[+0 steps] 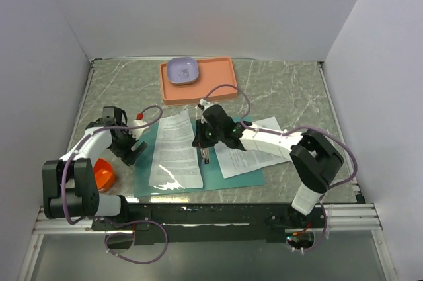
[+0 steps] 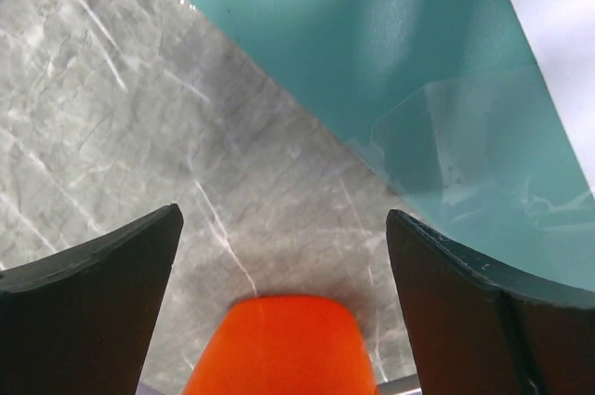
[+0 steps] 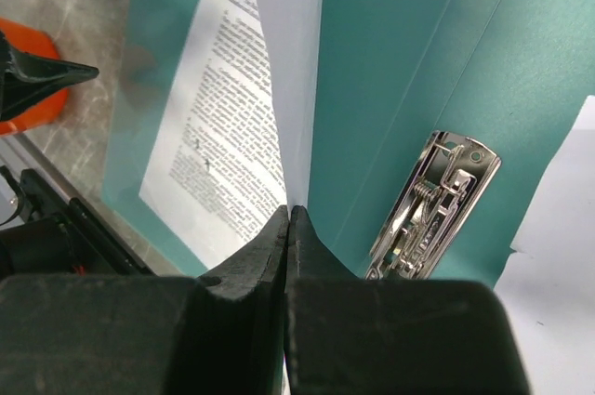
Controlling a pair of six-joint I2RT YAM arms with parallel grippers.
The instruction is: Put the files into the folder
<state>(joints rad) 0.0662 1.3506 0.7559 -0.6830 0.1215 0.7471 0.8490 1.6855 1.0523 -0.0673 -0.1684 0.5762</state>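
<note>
The teal folder (image 1: pixel 234 178) lies open on the table, its metal fastener (image 3: pixel 435 202) near the spine. One white printed sheet (image 1: pixel 175 152) lies over the folder's left half. My right gripper (image 3: pixel 290 214) is shut on that sheet's right edge, lifting it beside the fastener; in the top view the gripper (image 1: pixel 201 141) is above the spine. A second sheet (image 1: pixel 254 145) lies on the folder's right side under the right arm. My left gripper (image 1: pixel 135 152) is open and empty over bare table at the folder's left edge (image 2: pixel 418 70).
An orange-pink tray (image 1: pixel 215 82) with a lavender bowl (image 1: pixel 182 71) stands at the back. An orange object (image 1: pixel 103 175) sits near the left arm's base and shows below the left fingers (image 2: pixel 279 348).
</note>
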